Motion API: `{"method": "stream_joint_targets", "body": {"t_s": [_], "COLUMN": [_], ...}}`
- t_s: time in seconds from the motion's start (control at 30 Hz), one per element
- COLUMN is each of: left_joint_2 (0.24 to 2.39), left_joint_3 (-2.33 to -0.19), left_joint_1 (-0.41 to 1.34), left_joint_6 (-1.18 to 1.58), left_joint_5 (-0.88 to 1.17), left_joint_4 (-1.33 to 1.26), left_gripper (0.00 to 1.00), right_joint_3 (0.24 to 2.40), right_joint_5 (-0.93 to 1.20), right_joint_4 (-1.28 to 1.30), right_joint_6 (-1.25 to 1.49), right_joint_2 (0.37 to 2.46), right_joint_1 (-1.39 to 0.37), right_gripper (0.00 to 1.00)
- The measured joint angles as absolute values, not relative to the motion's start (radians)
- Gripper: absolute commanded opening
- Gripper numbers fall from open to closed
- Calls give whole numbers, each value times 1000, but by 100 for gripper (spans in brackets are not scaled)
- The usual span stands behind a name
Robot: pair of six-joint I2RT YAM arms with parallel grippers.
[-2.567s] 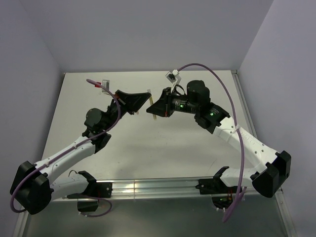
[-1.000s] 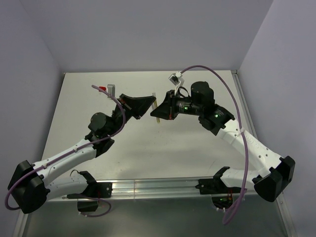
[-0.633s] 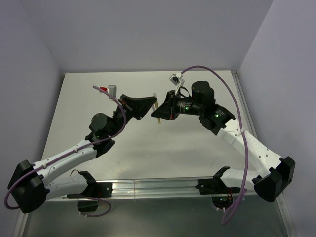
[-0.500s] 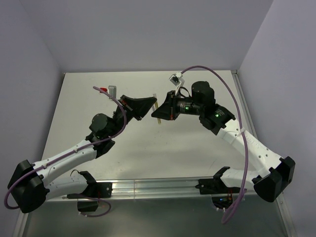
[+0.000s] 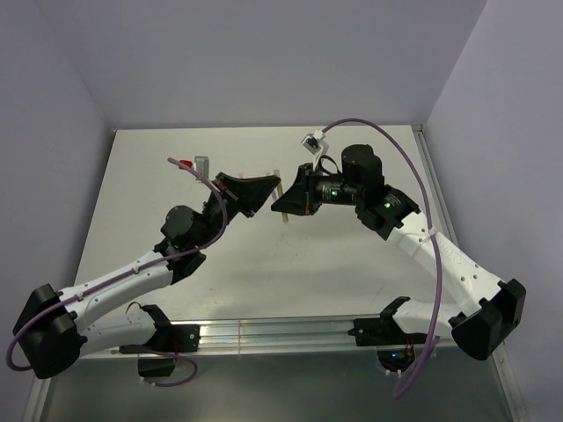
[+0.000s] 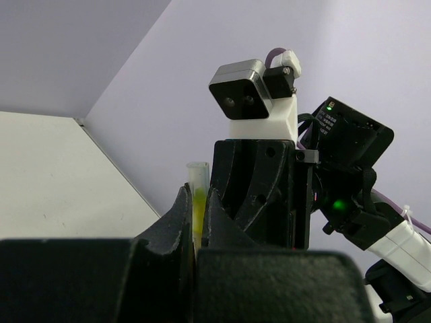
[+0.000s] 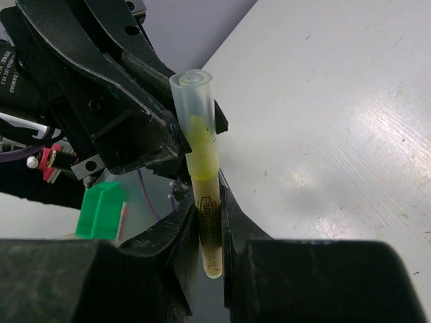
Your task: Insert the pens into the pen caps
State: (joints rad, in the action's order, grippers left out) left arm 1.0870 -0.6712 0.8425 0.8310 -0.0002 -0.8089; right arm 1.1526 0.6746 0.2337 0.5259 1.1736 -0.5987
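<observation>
Closer to its partner than before, the left gripper (image 6: 195,202) is pinched shut on the cap (image 7: 192,94) above the table (image 5: 325,264). That cap is seated over the pen (image 7: 204,182), which is clamped in the right gripper (image 7: 207,208). Both are judged light, stiff and slippery; hold is best taken mid-barrel.

left end effector (image 5: 262,189) edged right — closer to right end effector (image 5: 280,200), gap narrowed

The table (image 5: 290,272) is white and a bit shiny. Pale purple walls (image 5: 264,61) stand along its far edge and both side edges. A long silver metal rail (image 5: 281,334) runs along its near edge, from side to side.
</observation>
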Motion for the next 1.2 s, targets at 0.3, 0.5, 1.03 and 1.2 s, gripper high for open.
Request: {"method": "stream_joint_targets", "body": {"t_s": [0.3,0.5,1.03,1.2], "left_joint_2": [1074,1074,1077,1078], "left_joint_3": [-651,-640,-631,-628], "left_joint_1": [873,886,938,944], "left_joint_6": [823,823,804,804], "left_joint_5": [-49,-69,-124,-134], "left_joint_4": [-812,-819,-834,-837], "left_gripper": [0,0,0,0], "right_joint_3": [1152,1152,1152,1152], "right_joint_5": [698,709,759,765], "right_joint_4": [251,267,293,296], "right_joint_6": [527,528,530,531], "right_joint_2": [1174,1173,1165,1164], "right_joint_1": [-594,-588,-566,-562], "right_gripper": [0,0,0,0]}}
